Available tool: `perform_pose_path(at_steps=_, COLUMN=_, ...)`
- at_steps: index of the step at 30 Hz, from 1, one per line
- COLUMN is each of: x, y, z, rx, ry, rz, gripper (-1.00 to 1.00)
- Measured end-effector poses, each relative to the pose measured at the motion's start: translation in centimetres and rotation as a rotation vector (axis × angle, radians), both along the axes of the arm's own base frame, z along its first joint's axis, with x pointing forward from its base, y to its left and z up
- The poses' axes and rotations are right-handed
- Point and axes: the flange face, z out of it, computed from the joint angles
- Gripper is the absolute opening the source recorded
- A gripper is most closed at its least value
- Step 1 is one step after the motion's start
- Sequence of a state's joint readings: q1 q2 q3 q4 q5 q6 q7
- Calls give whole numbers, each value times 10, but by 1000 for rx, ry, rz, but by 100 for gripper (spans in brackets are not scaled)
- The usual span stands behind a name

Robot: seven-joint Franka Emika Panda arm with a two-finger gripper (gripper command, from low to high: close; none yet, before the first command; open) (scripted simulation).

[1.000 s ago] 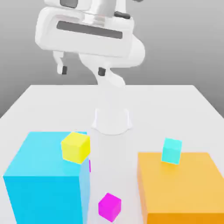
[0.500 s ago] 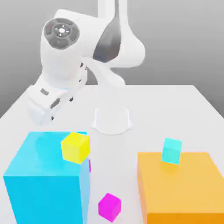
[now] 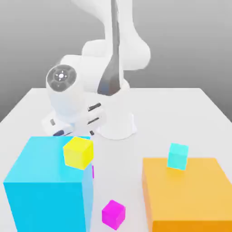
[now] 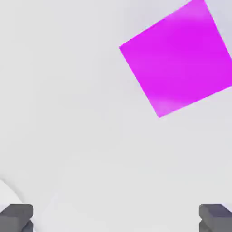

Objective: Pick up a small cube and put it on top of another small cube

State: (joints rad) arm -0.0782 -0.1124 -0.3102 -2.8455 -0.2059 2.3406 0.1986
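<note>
The arm has swung down behind the big cyan block point(image 3: 47, 181). The gripper point(image 4: 116, 217), fingers spread and empty, hovers above a magenta cube point(image 4: 179, 56), apparently lining up to grasp it

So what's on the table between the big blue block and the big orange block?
In the exterior view, a small magenta cube sits on the white table in the gap between the big cyan block and the big orange block.

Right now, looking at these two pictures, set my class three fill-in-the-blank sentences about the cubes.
1. The small yellow cube rests on the big ______ block.
2. The small cyan cube sits on the big ______ block.
3. The small cube on the table between the blocks is ______.

Missing words: cyan; orange; magenta
</note>
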Motion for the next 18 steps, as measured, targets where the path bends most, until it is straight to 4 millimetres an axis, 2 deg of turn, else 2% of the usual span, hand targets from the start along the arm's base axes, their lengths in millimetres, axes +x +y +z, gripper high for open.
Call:
perform_pose_path(at_steps=15, x=14, y=4, z=-7, rx=-195, ry=-329, rz=-828, gripper=0)
perform_pose_path(at_steps=18, x=14, y=10, z=-14, rx=-212, ry=-355, rz=-880, gripper=0)
